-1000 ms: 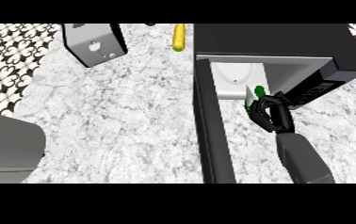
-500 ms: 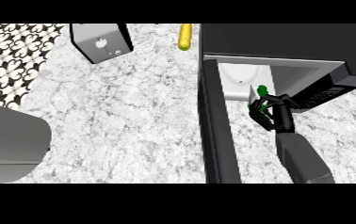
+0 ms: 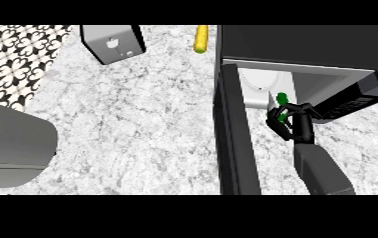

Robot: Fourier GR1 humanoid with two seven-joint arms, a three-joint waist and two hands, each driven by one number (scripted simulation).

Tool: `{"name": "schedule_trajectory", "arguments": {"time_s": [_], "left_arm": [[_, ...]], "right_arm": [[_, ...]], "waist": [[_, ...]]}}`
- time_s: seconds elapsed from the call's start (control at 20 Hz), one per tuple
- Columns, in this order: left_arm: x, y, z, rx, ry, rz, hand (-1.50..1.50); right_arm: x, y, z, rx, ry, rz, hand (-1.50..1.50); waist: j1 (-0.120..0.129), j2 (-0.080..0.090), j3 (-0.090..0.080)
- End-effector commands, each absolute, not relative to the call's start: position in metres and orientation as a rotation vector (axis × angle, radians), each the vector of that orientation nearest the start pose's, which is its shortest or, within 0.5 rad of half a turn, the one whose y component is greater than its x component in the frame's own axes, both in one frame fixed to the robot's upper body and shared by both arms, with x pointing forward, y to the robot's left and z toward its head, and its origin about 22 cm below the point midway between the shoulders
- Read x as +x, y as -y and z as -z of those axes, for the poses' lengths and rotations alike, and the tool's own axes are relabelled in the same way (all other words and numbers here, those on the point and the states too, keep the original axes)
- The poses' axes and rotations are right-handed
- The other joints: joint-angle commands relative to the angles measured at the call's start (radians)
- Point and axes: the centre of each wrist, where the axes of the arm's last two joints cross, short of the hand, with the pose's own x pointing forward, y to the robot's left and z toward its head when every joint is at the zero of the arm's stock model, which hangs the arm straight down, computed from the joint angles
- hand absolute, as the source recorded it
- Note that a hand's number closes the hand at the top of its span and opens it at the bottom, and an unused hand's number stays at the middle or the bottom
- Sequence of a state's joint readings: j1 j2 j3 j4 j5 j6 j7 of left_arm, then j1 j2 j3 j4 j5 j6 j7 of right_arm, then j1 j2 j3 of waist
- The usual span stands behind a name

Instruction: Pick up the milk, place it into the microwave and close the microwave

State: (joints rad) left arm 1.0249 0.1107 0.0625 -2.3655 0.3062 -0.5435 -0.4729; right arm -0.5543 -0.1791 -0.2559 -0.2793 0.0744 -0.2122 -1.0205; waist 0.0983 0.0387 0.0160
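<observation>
Green-capped milk point(image 3: 281, 99) sat gripped at the open microwave point(image 3: 310, 77) mouth.
Its green top showed, at three o'clock, above the right hand's point(image 3: 289, 119) black fingers curled around it.

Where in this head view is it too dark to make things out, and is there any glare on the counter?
Head view: the microwave top and its open door are near black, with the black right hand blending into them; only the green of the milk stands out against the pale interior. The marble counter is evenly lit, with no glare.
</observation>
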Motion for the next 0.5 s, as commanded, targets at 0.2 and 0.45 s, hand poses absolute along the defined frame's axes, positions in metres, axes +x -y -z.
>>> {"name": "schedule_trajectory", "arguments": {"time_s": [0.2,0.45], "left_arm": [[0.022,-0.292,-0.087,-0.230,1.956,0.068,-1.50],[0.024,-0.293,-0.091,-0.209,1.943,0.094,-1.50]], "right_arm": [[0.381,0.318,0.026,-0.567,1.902,-0.186,1.50],[0.378,0.318,0.029,-0.589,1.920,-0.165,1.50]], "waist": [[0.075,0.018,-0.015],[0.088,0.023,-0.011]]}}
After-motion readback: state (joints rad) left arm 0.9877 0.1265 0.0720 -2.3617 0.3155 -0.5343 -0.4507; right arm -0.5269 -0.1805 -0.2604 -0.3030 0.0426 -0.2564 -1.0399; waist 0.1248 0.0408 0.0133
